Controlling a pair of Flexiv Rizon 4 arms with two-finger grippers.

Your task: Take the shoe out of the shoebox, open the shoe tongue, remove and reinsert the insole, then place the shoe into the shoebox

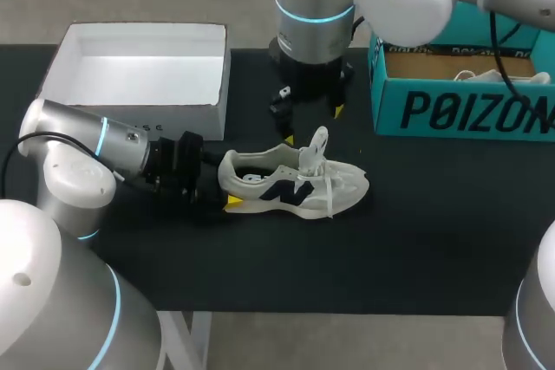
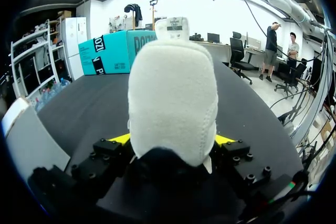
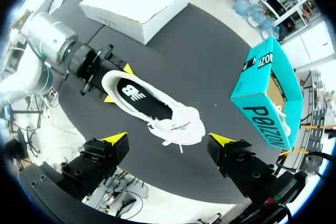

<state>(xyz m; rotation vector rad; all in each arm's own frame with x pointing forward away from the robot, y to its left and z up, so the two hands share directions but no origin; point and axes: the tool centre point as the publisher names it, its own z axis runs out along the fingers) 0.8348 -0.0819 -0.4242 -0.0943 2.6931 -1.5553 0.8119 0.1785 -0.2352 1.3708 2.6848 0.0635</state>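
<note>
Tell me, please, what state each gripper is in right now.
Left gripper: closed on the shoe at its heel.
Right gripper: open, holding nothing, above the shoe.

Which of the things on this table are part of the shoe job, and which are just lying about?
In the job: shoe, its insole, left gripper clamping the heel, open right gripper above it, teal shoebox.
Lying about, likely: empty white box, second shoe inside the teal shoebox.
</note>
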